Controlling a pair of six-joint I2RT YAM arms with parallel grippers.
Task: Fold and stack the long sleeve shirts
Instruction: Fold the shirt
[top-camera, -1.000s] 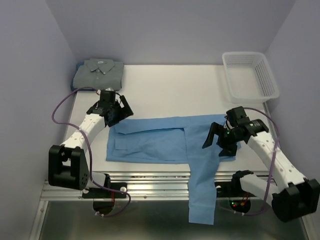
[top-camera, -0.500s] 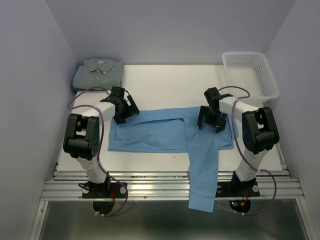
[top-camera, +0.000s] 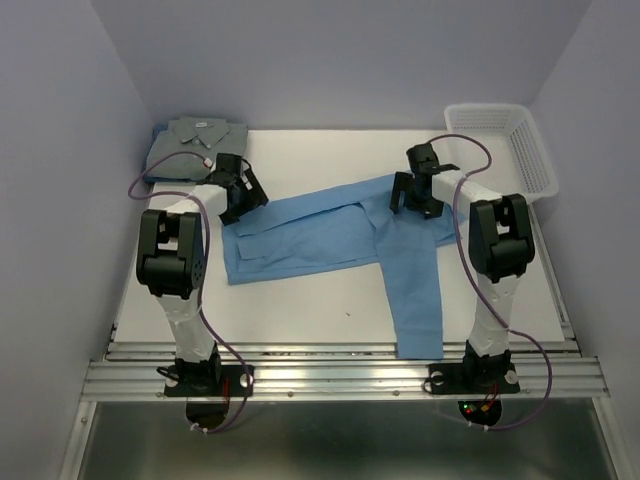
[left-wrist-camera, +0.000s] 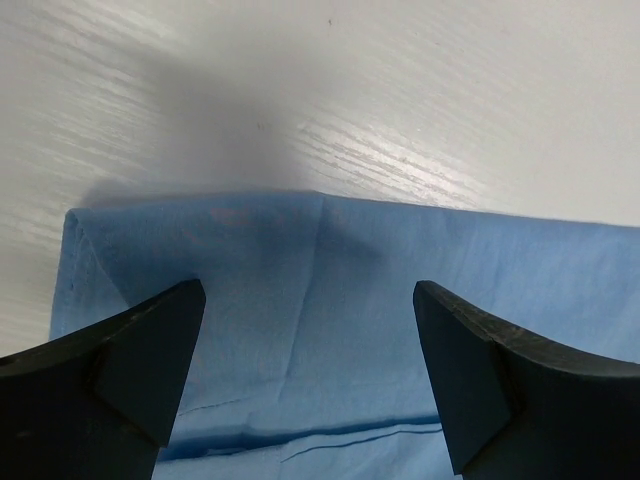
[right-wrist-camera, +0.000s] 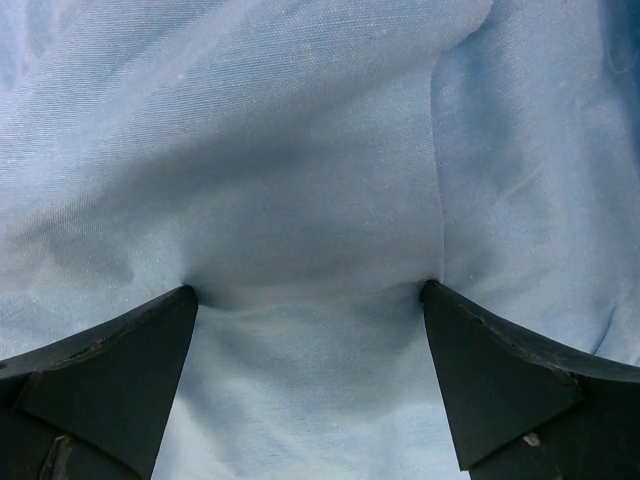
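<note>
Shirts, at least three, woven cloth. Item one: light sky-blue shirt (top-camera: 310, 240), smooth fine weave, spread flat and slightly askew on the white table (top-camera: 320, 165), spanning the gap between the two grippers; one long sleeve (top-camera: 415, 300) runs from below the right gripper toward the arm bases, ending close to the table's near edge. Item two: grey-green shirt (top-camera: 190, 145), folded to a compact rectangle with the collar uppermost, lying on a darker blue folded one just beyond the left gripper at the far left corner. Basket, one: white plastic mesh basket (top-camera: 535, 150), rectangular with an open lattice wall, beyond and to the right of the right gripper, apart from the shirts. Grippers, two, black, wedge-shaped fingers. Left gripper (top-camera: 240, 207), jaws spread wide, nothing held; the wrist view shows its fingers (left-wrist-camera: 130, 370) straddling a straight folded edge and corner of the blue shirt, with bare wood-grain table just beyond. Right gripper (top-camera: 418, 203), jaws likewise spread wide, not clamped on anything; its fingers (right-wrist-camera: 110, 370) press down into the blue cloth, which puckers at each tip and wrinkles softly between them.
</note>
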